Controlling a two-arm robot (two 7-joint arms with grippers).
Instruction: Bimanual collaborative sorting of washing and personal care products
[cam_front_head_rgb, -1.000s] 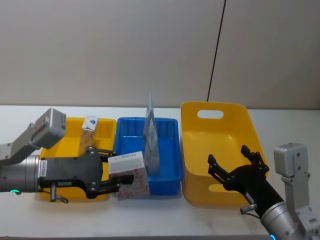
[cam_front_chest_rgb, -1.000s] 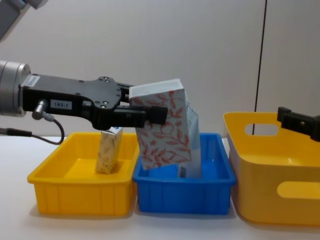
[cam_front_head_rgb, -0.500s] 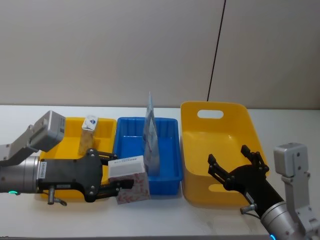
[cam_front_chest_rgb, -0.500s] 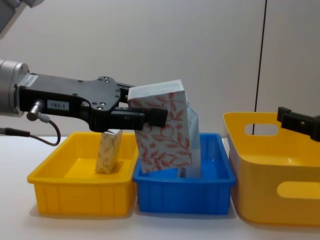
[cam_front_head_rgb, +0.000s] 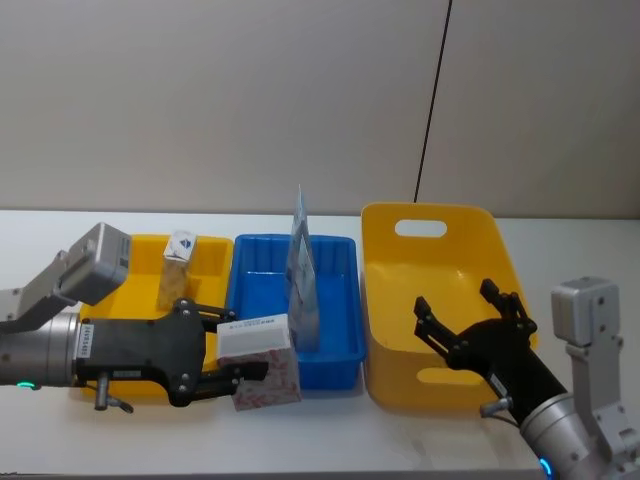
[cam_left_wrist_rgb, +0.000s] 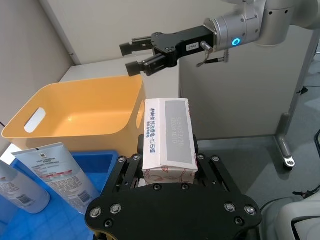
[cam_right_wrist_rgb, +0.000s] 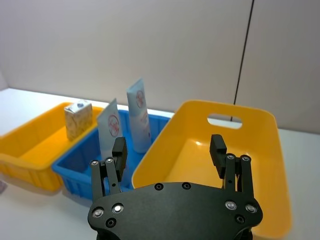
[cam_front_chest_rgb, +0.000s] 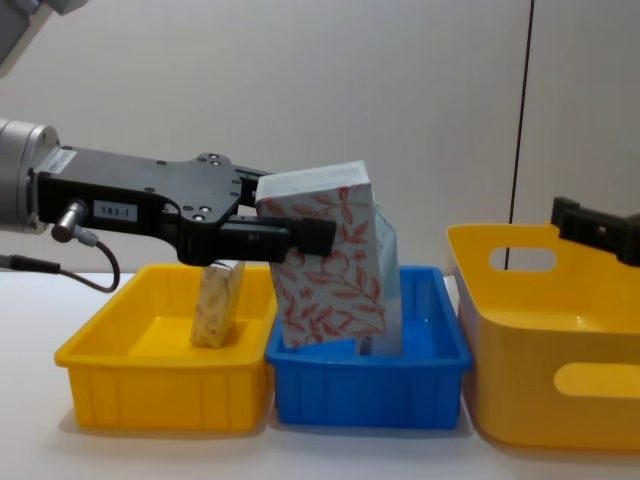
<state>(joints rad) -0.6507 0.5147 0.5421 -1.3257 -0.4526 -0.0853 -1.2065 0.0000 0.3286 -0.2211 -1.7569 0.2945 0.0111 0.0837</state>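
Nearest us, the left gripper has its jaws clamped on the sides of the pack. The pack hangs slightly tilted over the near left corner of the blue bin, off the desk. We cannot tell whether its bottom edge touches the bin's rim. To the right, the right gripper hovers over the near end of the large yellow bin, jaws apart. Farther back, two tubes stand upright side by side in the blue bin. Farthest, the carton stands upright at the far end of the small yellow bin, left of the blue one.
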